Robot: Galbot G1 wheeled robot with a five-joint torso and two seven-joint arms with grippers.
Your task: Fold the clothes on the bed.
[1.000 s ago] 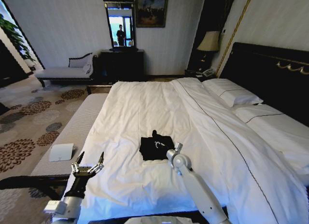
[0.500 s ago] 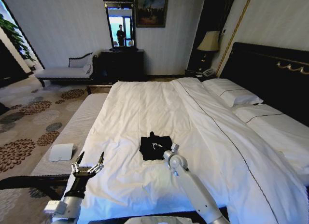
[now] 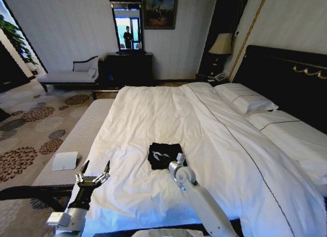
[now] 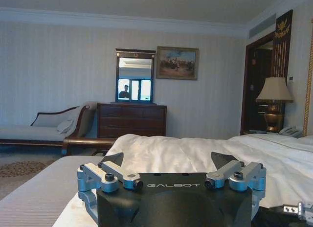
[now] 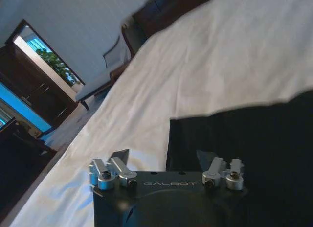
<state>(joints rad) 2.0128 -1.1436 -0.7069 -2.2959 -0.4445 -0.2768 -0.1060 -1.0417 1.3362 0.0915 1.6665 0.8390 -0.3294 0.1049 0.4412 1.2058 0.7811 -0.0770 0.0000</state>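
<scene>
The clothes (image 3: 164,155) are a small black bundle lying flat on the white duvet of the bed (image 3: 153,109). My right gripper (image 3: 179,158) has its fingers over the bundle's left part. The right wrist view shows that gripper (image 5: 164,157) open, one finger over the white sheet and the other over the black fabric (image 5: 244,153), whose edge runs between them. My left gripper (image 3: 93,172) hovers open at the bed's near left edge, well away from the clothes; seen from its wrist, the left gripper (image 4: 168,161) holds nothing.
A pale bench (image 3: 76,140) runs along the bed's left side with a white flat object (image 3: 65,160) on it. Pillows (image 3: 245,100) and a dark headboard (image 3: 286,78) lie to the right. A chaise (image 3: 66,76), a dresser (image 3: 127,68) and a lamp (image 3: 221,44) stand by the far wall.
The raised flap of black fabric has dropped flat. My right gripper has shifted slightly left, toward the bundle's left edge. The left arm has not moved.
</scene>
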